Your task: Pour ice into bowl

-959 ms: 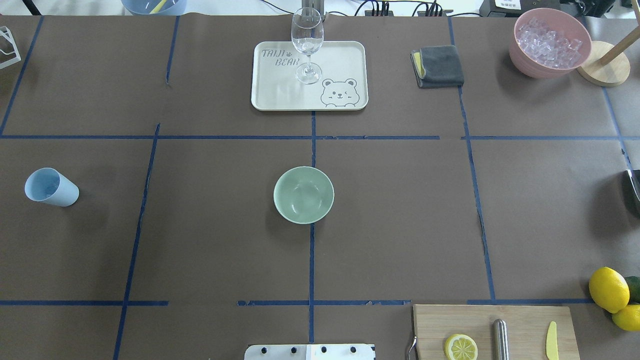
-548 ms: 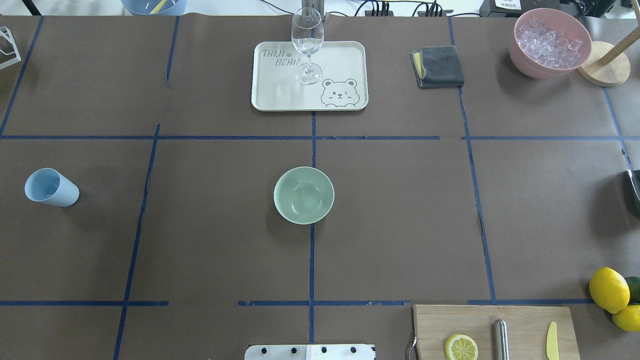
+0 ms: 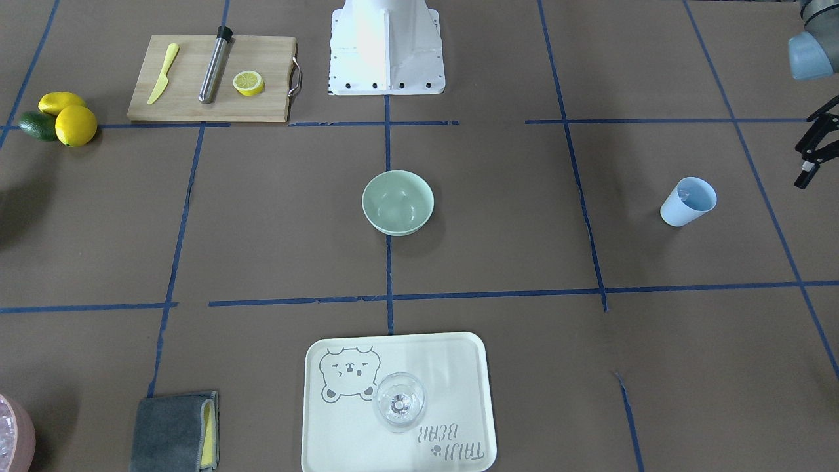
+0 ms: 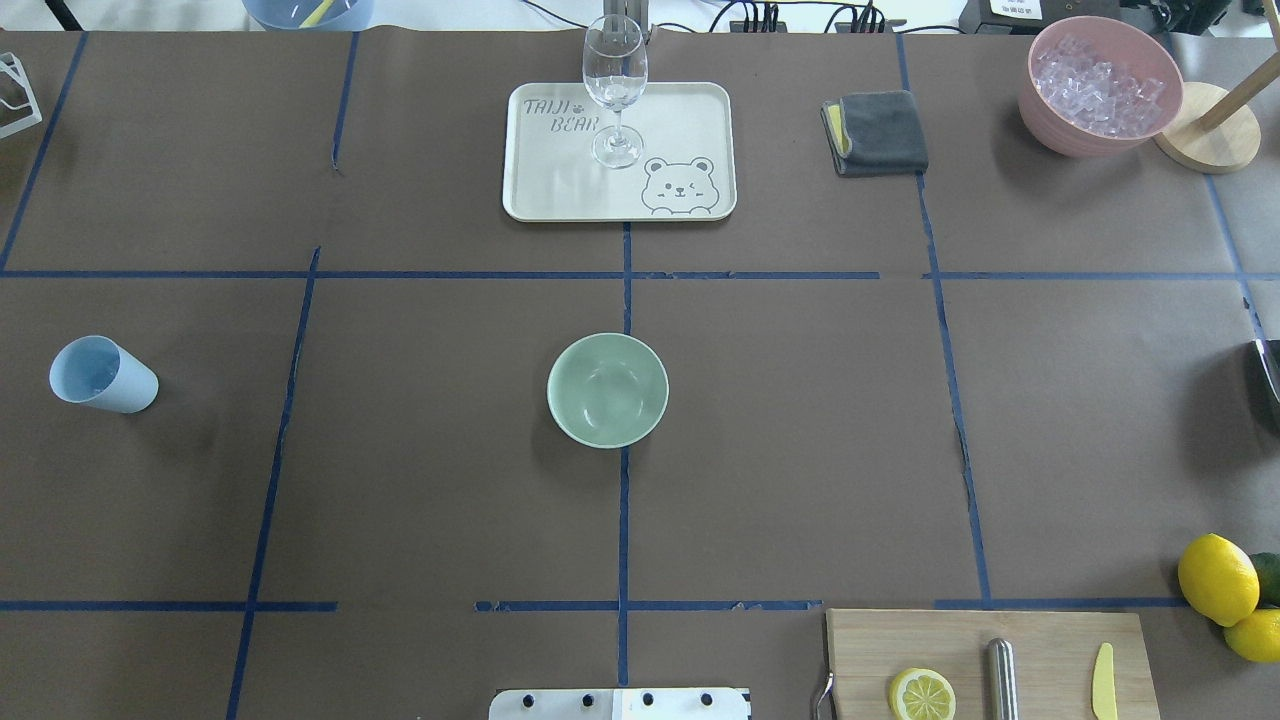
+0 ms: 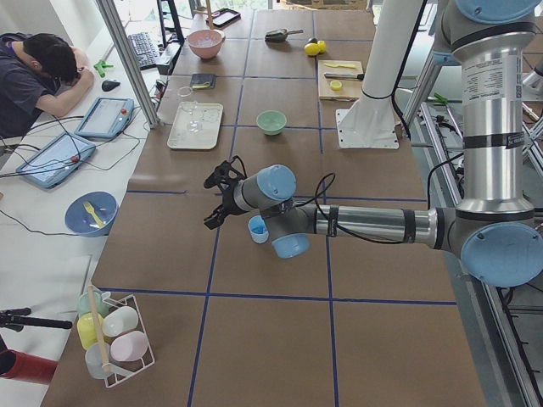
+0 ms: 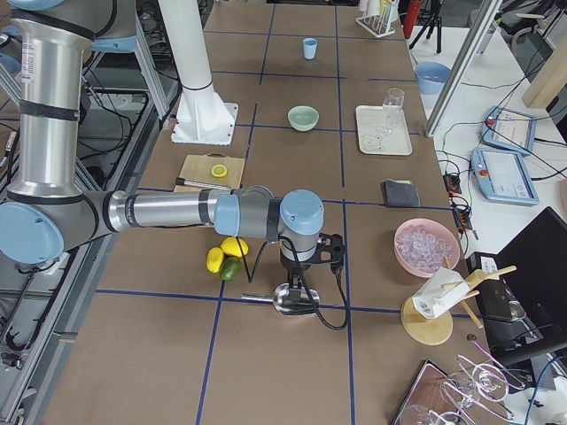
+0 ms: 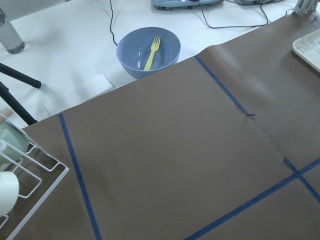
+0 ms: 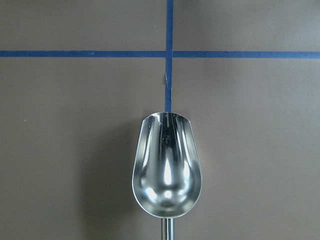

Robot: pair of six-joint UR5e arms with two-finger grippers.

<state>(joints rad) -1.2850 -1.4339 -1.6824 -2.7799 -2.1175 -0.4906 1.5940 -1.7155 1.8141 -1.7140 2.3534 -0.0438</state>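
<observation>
The pale mint-green bowl [image 4: 607,389] [image 3: 398,202] stands alone at the table's centre and looks bare inside. The light blue cup [image 4: 100,373] [image 3: 688,201] stands far to the robot's left, and a few small clear ice [image 3: 683,193] cubes glint inside it. My left gripper [image 3: 809,157] [image 5: 212,202] hovers beside the cup, apart from it, with its fingers spread open and nothing between them. My right gripper [image 6: 301,270] hangs over a metal scoop [image 8: 167,167] [image 6: 288,299] lying at the robot's right end of the table. Its fingers are open and hold nothing.
A cream tray [image 4: 690,110] holding a wine glass [image 4: 614,85] sits at the far side, with a grey cloth [image 4: 878,132] and a pink bowl [image 4: 1060,135] of cubes to its right. Near the base are a cutting board [image 4: 1040,630], a lemon half and lemons [image 4: 1217,578].
</observation>
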